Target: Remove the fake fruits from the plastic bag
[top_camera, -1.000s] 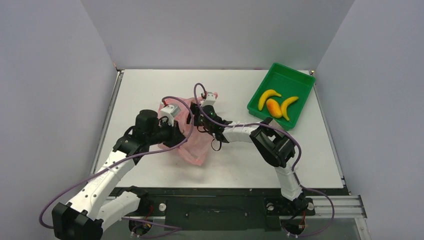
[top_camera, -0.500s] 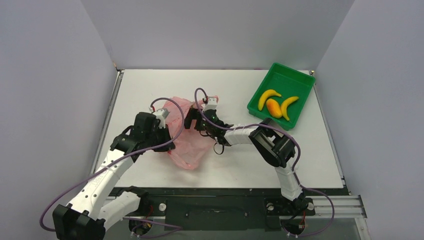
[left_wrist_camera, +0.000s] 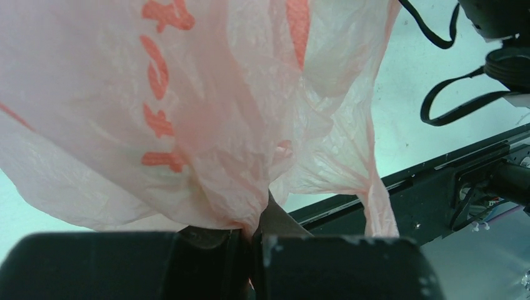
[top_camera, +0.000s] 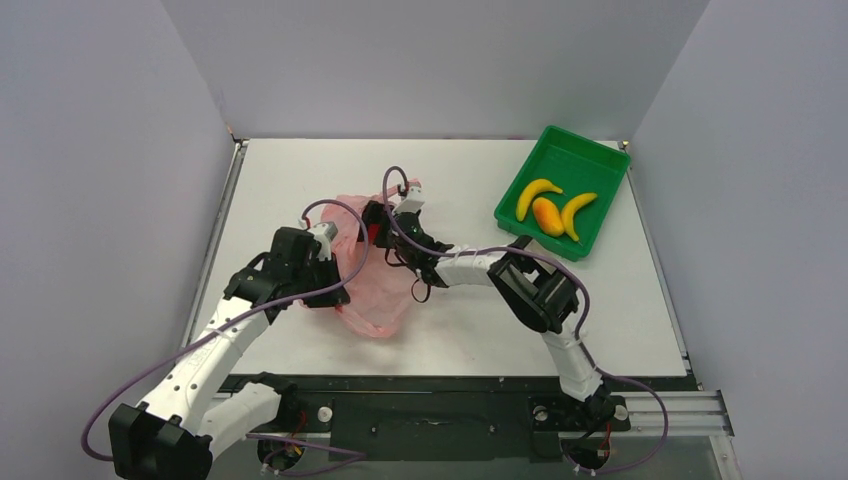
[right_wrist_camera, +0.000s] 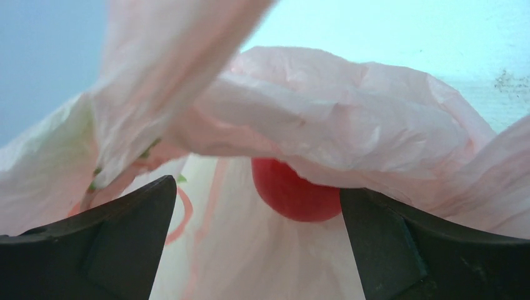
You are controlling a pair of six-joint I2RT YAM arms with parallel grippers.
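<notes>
While the left gripper (left_wrist_camera: 250, 240) is pinched tight on a gathered fold of the pink bag (top_camera: 375, 300), which sits crumpled mid-table (top_camera: 300, 180) between the two arms, the right gripper (right_wrist_camera: 256, 206) stands wide open at the bag's far side and grips nothing. Between its fingers (right_wrist_camera: 94, 250) a round red piece (right_wrist_camera: 294, 197) shows, partly under the film. A banana (top_camera: 537, 193), a mango (top_camera: 547, 216) and a second banana (top_camera: 578, 212) lie side by side in the green tray (top_camera: 580, 150) at the far right, well apart from the bag.
</notes>
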